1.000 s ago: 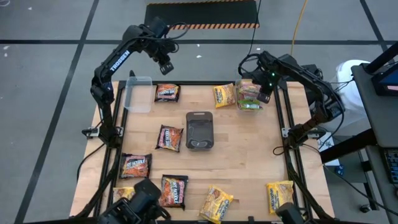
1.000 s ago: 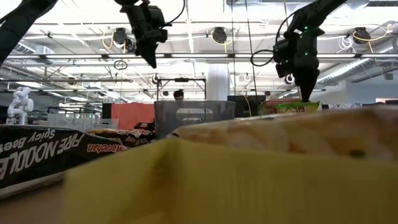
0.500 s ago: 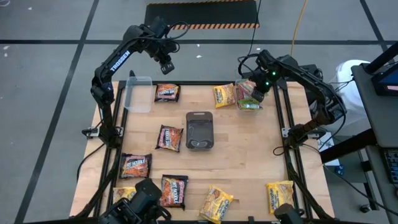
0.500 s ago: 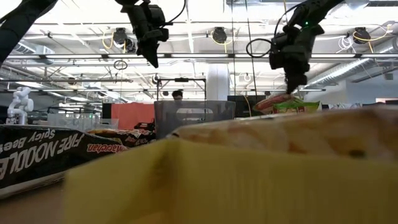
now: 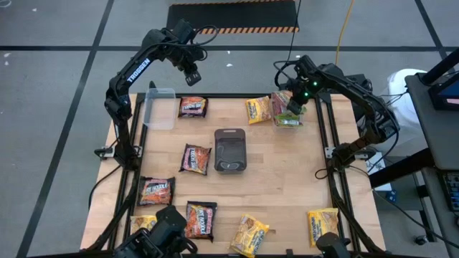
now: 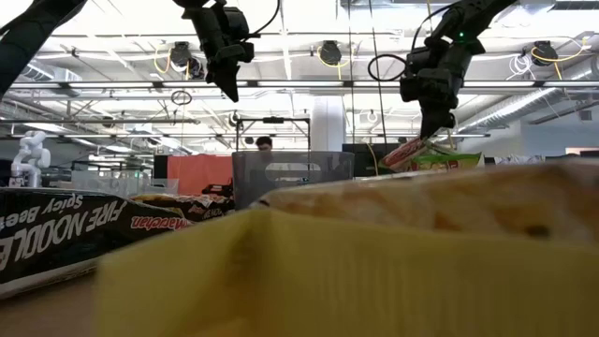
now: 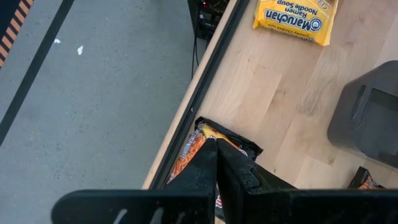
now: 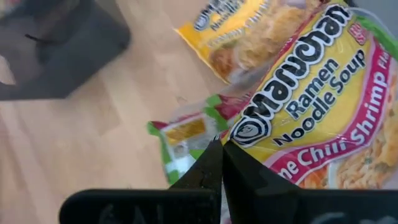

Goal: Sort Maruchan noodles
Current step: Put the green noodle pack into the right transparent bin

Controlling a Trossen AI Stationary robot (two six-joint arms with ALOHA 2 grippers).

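Yellow packet (image 7: 294, 20): "Maruchan Ramen Noodle Soup". Green-edged packet (image 8: 317, 118): "Maruchan Ramen Noodle Soup, Chili Shrimp". Dark packet (image 6: 56, 234): "FIRE NOODLE". Left arm (image 5: 136, 68): "TROSSEN".

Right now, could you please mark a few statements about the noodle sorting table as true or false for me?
1. The right tool is shut on a chili shrimp packet. True.
2. The left tool holds a yellow packet. False: it is shut on nothing, raised beyond the table's far edge.
3. The dark grey tray sits near the table's middle. True.
4. The clear tub is full of packets. False: it looks empty.
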